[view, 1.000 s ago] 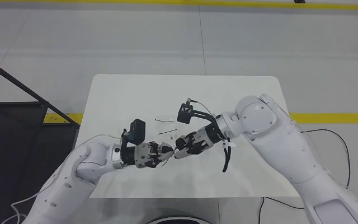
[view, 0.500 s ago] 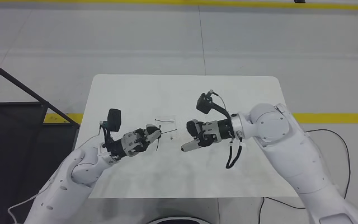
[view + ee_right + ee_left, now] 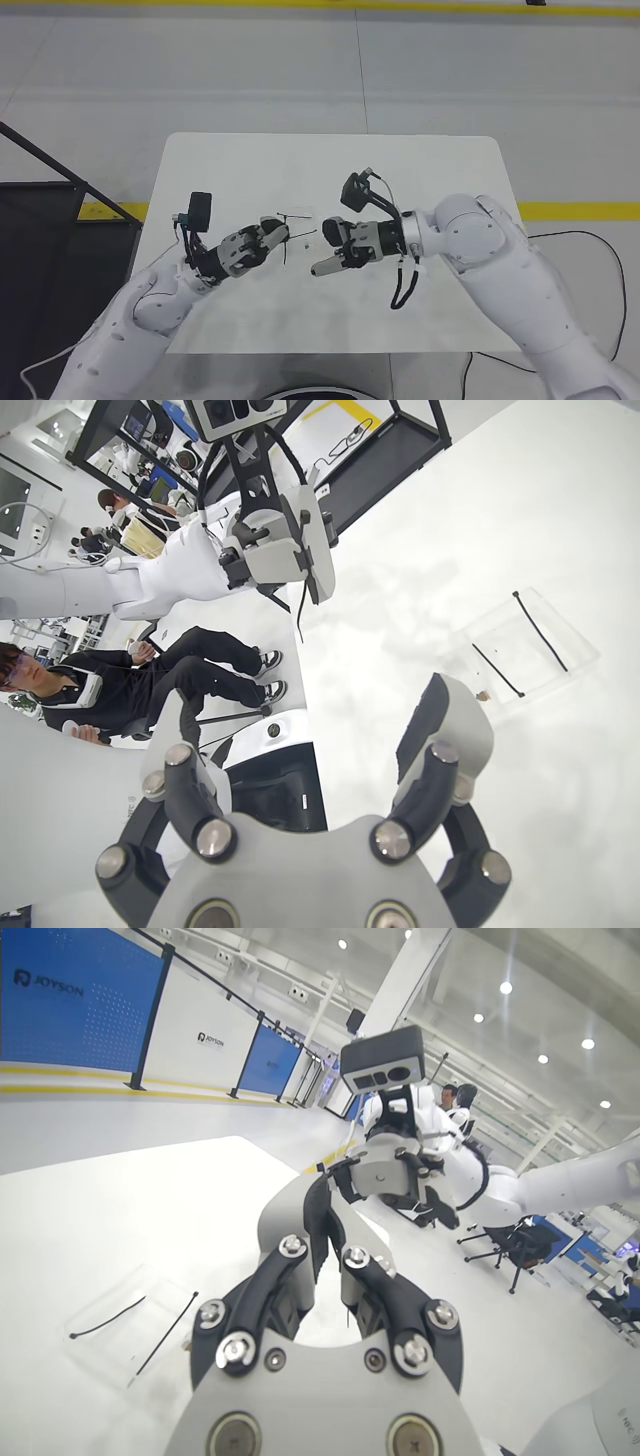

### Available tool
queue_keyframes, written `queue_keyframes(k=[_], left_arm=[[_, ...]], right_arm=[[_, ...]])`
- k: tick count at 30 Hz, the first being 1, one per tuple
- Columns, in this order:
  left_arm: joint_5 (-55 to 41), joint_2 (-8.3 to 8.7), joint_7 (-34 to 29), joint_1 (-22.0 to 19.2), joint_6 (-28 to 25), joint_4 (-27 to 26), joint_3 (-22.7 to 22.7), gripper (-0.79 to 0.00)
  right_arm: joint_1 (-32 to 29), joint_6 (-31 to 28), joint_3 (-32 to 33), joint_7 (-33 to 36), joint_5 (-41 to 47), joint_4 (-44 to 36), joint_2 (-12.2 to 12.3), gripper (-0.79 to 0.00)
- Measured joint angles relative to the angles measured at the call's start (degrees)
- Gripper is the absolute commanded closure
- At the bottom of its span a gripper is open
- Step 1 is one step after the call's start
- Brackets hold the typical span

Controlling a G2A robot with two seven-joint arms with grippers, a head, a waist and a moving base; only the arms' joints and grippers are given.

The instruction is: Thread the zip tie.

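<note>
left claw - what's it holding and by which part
The left claw pinches a zip tie near one end; the rest hangs free.

Likely robotics lab: blue partitions (image 3: 75,1003).

Printed marks on the hall panels

Behind the desk (image 3: 100,1208), a blue panel (image 3: 75,998) carries a dark logo with one word beside it. The white panel (image 3: 210,1040) farther behind the desk carries the same kind of mark, smaller. No numbers are legible.
</note>
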Motion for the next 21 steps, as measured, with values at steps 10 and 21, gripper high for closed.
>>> queue_keyframes(k=[10, 21], left_arm=[[-0.78, -1.77, 5.98, -2.08, -0.59, 2.99, 2.80, 0.000], [0.61, -2.88, 6.50, -2.88, -0.15, 4.07, 3.63, 0.000]], right_arm=[[-0.73, -3.47, -3.33, -10.47, -5.09, 1.96, -1.58, -0.443], [0.47, -4.46, -4.75, -13.25, -4.99, 4.57, -2.79, -0.246]])
